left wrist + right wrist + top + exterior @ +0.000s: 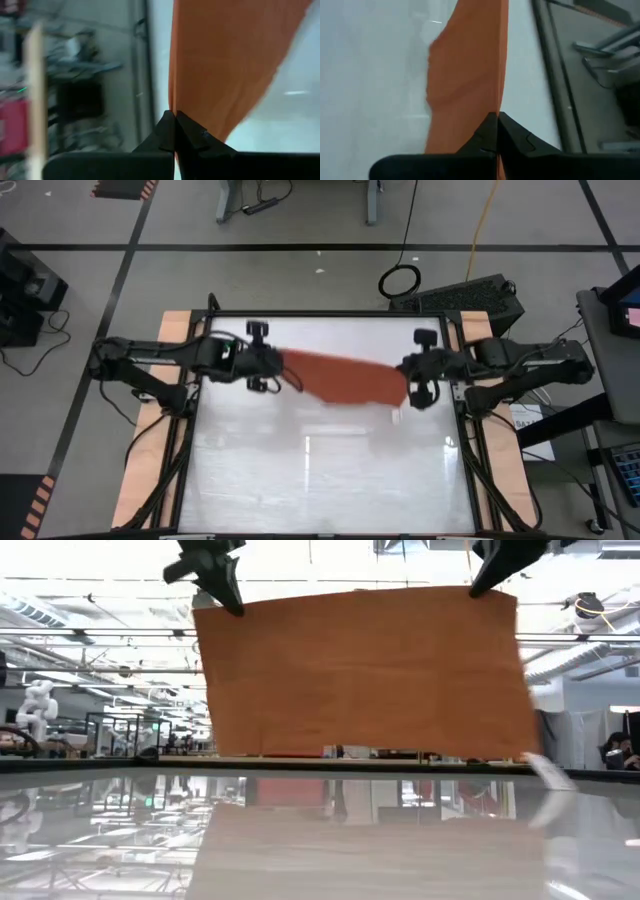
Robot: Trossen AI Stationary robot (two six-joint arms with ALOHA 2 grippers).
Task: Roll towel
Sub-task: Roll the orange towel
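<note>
The rust-orange towel [365,675] hangs spread out as a flat sheet above the white table [320,480], strung between both grippers. My left gripper [232,602] is shut on its upper left corner. My right gripper [482,582] is shut on its upper right corner. From above, the towel [345,378] shows as a narrow slanted band between my left gripper [277,368] and my right gripper [408,380], over the table's far half. A small white tag [545,770] sticks out at the lower right corner. The lower edge hangs clear of the table. My left gripper pinches the towel's upper left corner [175,102] between its two shut fingers [192,135], slanting down from the table's left side. The cloth hangs below the fingers, and its top edge [350,595] runs nearly straight to the other gripper. My right gripper pinches the towel's upper right corner [496,102] between its two shut fingers [515,135], slanting down from the table's right side. The towel hangs below it as a flat sheet, with a few soft ripples near the side edge [432,95].
Wooden side boards [150,450] and a black frame [470,470] border the table on the left and right. The near half of the tabletop [320,490] lies in front of the towel. A black case [470,295] sits on the floor beyond the far right corner.
</note>
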